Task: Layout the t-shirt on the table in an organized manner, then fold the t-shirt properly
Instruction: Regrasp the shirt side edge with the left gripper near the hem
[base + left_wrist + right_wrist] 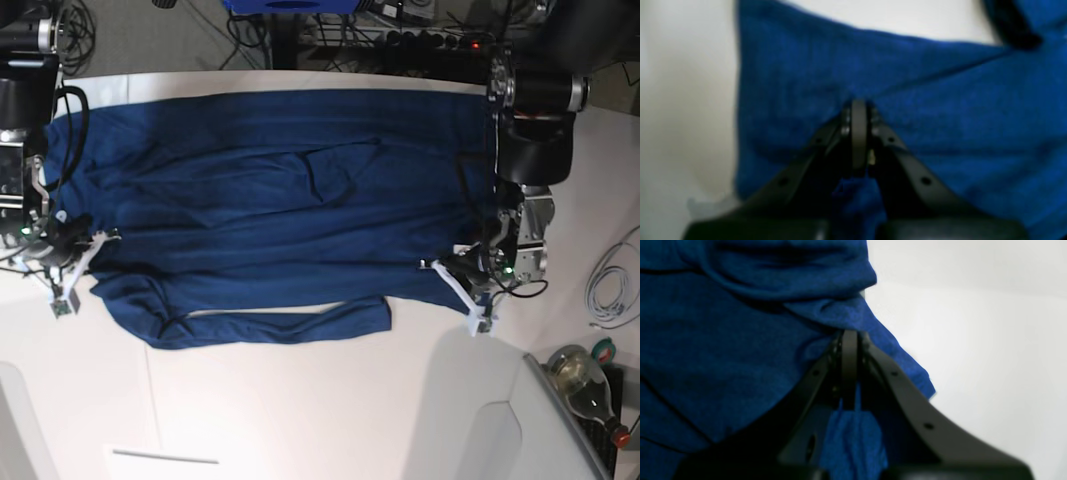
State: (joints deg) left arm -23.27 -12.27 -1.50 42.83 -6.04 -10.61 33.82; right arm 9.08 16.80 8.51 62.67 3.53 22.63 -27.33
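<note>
The t-shirt [270, 200] lies spread on the white table [300, 400], its long axis running left to right across the base view. A narrow strip of its near edge is folded over. It is plain dark blue cloth with soft wrinkles. The left gripper [470, 285] pinches the cloth at the right end; the right gripper [65, 250] pinches it at the left end, each with 2 jaws pressed together on fabric.
</note>
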